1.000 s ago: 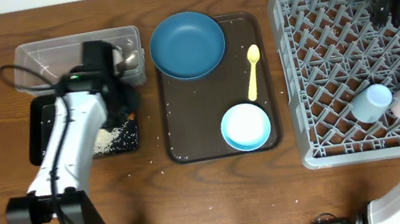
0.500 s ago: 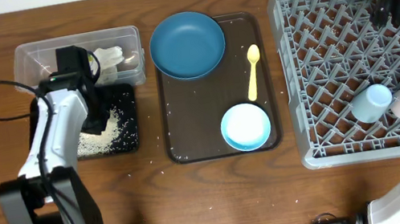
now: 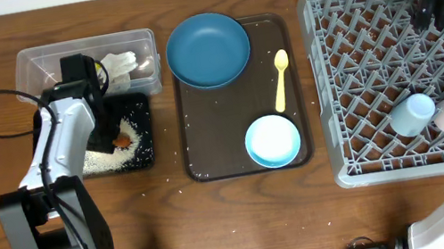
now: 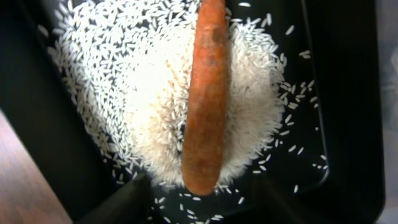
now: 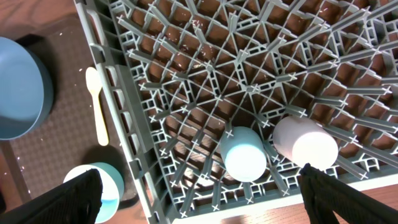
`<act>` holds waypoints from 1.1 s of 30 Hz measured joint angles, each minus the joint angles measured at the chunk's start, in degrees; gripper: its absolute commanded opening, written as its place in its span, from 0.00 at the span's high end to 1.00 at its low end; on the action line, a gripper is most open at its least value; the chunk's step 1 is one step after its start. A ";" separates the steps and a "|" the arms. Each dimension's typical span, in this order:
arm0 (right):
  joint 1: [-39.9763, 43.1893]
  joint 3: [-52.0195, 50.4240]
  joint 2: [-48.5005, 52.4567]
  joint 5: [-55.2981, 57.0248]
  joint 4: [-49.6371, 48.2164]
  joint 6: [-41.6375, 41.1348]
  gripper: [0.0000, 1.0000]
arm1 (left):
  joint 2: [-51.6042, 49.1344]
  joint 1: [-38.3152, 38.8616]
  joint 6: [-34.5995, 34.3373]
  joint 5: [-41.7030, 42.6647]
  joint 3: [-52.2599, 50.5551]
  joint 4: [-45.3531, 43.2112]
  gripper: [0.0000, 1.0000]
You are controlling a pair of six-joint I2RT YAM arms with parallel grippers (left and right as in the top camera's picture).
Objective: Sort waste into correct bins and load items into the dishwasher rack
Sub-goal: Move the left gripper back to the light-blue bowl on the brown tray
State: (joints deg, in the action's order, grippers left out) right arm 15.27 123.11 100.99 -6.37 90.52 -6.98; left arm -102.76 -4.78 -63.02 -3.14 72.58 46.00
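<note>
The left gripper (image 4: pixel 205 202) hung with its jaws parted and empty over the black tray (image 4: pixel 348 93), centre left in the overhead view. The carrot (image 4: pixel 205 93) lay free on the heaped rice (image 4: pixel 149 99), apparently sorted with the food scraps. Tissue (image 3: pixel 122 64) sat in the clear tub (image 3: pixel 36 65) just above. At upper right, the right gripper (image 5: pixel 200 186) hovered wide open, holding nothing, above the rack (image 5: pixel 186 62), where the light-blue cup (image 5: pixel 244 155) and pink cup (image 5: pixel 306 143) lay side by side. The dark-blue bowl (image 3: pixel 208 50), pale-blue bowl (image 3: pixel 273 140) and yellow spoon (image 3: pixel 280 78) sat on the brown tray (image 3: pixel 207 145), not yet loaded.
</note>
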 measured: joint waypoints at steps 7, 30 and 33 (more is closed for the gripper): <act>0.00 0.00 0.00 0.00 0.02 0.00 0.01 | 0.66 -0.02 2.69 -0.09 -0.02 -0.17 0.37; -0.76 0.00 0.00 -1.46 -1.09 0.00 0.01 | 20.37 17.92 50.36 18.14 1.49 -2.12 0.23; -1.92 0.00 0.00 -1.75 -1.25 0.00 0.01 | 18.05 23.96 53.13 18.18 1.49 -2.12 0.25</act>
State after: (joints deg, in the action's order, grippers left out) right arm 13.34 123.11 100.99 -8.12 89.27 -6.98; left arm -84.71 19.18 -9.89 15.05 74.06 43.88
